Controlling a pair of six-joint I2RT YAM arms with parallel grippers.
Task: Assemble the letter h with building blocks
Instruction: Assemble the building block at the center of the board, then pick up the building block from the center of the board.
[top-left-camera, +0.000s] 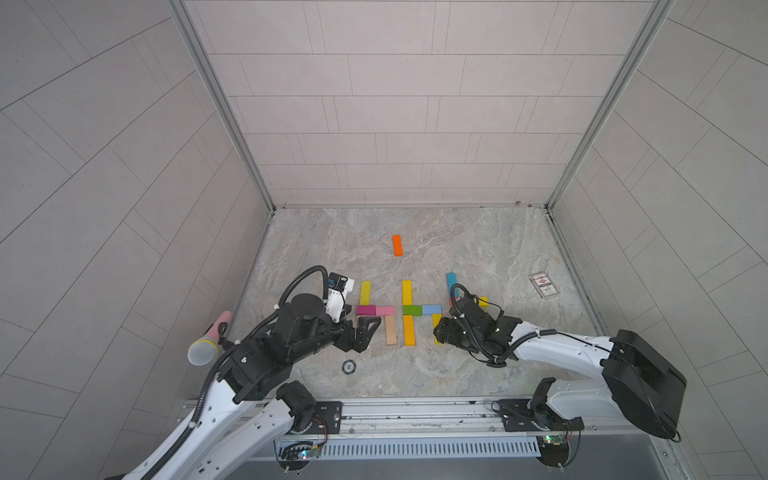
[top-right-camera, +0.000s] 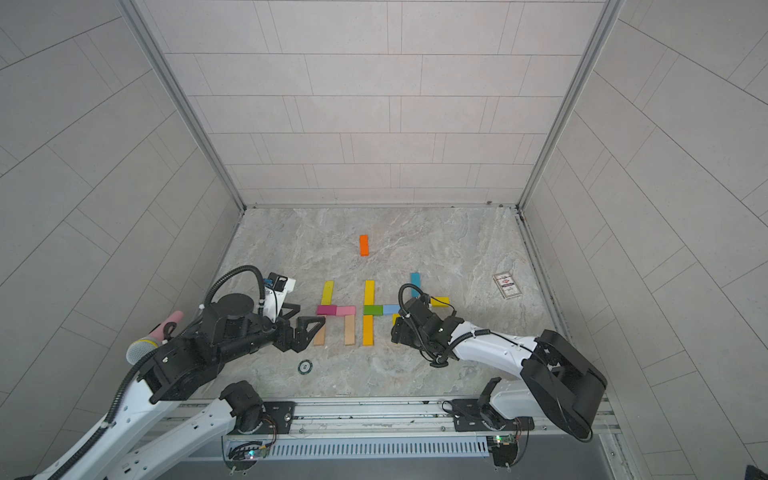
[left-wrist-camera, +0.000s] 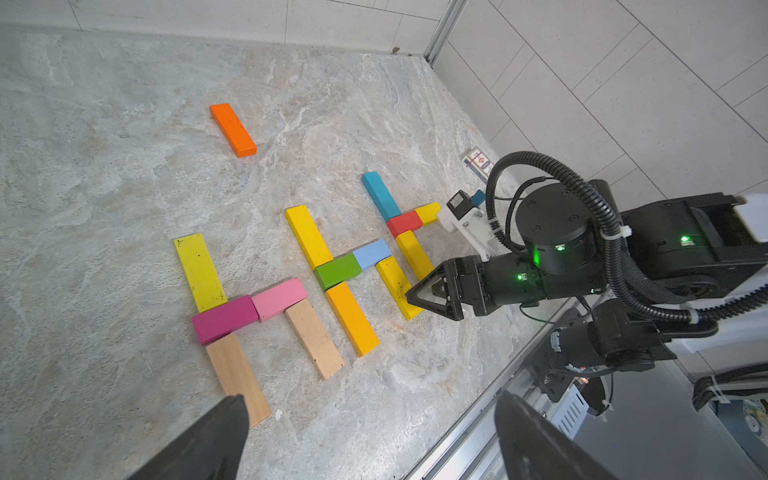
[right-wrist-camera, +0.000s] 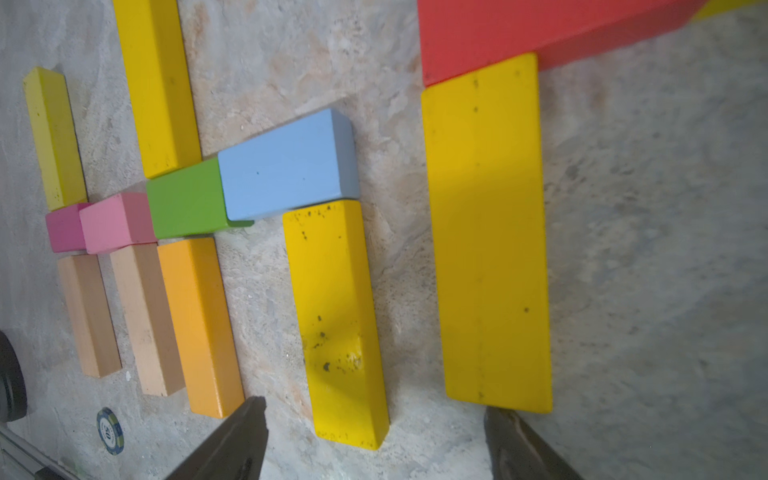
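Chip: the chip (top-left-camera: 348, 366) lies nearest the rail, apart from the letters and no part of the build.
Left gripper: the left gripper (left-wrist-camera: 372, 409) is spread wide and empty, over the near end of a wood bar (left-wrist-camera: 237, 374). It is likely just waiting there, since that letter looks done.
Right gripper: the right gripper (right-wrist-camera: 376, 409) has its jaws apart with nothing held, either side of the near end of the speckled bar (right-wrist-camera: 336, 324). I judge it is placed to square that leg.
Left letter: the lime bar (left-wrist-camera: 200, 272), magenta bar (left-wrist-camera: 224, 319), pink bar (left-wrist-camera: 279, 299) and both wood bars, the second (left-wrist-camera: 314, 338), touch and read as an h.
Middle letter: the yellow bar (left-wrist-camera: 309, 237), green bar (left-wrist-camera: 336, 272), blue bar (left-wrist-camera: 371, 253), amber bar (left-wrist-camera: 352, 318) and speckled bar form an h. The blue bar sits slightly askew.
Right letter: the teal bar (left-wrist-camera: 380, 195), red bar (left-wrist-camera: 404, 223), short yellow bar (left-wrist-camera: 428, 212) and long yellow bar (left-wrist-camera: 415, 253) are joined. There is no right leg, so it is unfinished.
Card: the card (top-left-camera: 545, 285) lies off to the right, well apart.
Orange bar: the orange bar (top-left-camera: 397, 245) lies flat and alone beyond the letters. It is probably the missing leg.
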